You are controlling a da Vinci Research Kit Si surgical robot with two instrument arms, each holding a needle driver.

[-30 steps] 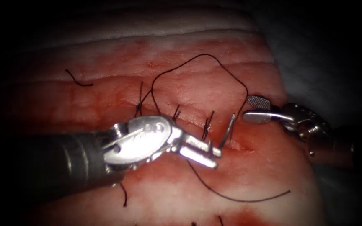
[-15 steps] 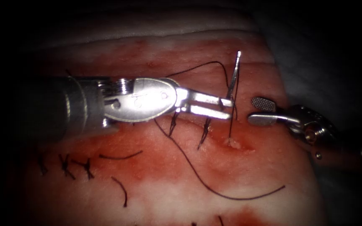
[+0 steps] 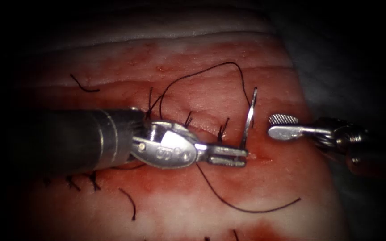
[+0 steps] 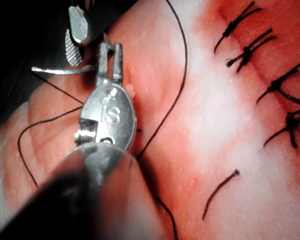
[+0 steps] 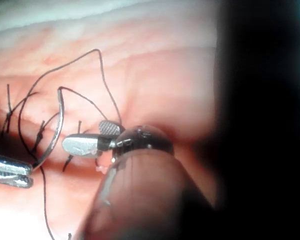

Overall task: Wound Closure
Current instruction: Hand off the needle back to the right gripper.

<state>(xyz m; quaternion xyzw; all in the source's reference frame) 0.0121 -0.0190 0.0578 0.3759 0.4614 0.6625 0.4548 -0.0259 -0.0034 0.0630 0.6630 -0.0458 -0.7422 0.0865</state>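
Observation:
The left tool (image 3: pixel 242 156) comes in from the left, its jaws shut on the curved needle (image 3: pixel 249 117) near its lower end. The needle stands upright over the right end of the cut (image 3: pixel 202 132), out of the tissue (image 3: pixel 211 89); the left wrist view shows the needle (image 4: pixel 65 71) crosswise in the left tool (image 4: pixel 110 52). Thread (image 3: pixel 193 74) arcs from the needle's upper end back toward the stitches, and another stretch of thread (image 3: pixel 246 209) lies below the cut. Just right of the needle the right tool (image 3: pixel 280 125) stands open, holding nothing; the right wrist view shows the right tool (image 5: pixel 85 135) beside the needle (image 5: pixel 57 125).
Tied stitches (image 3: pixel 222 129) cross the cut, with more stitches (image 3: pixel 81 180) in a lower row. Cut ends of thread (image 3: pixel 83 85) lie loose on the tissue. Red fluid (image 3: pixel 264 154) wets the area around the cut. The tissue's edge (image 3: pixel 309 102) falls away at the right.
The left tool drew the needle up above the cut's right end, then lowered it back close to the surface. The thread loop shrank. The right tool edged slightly right.

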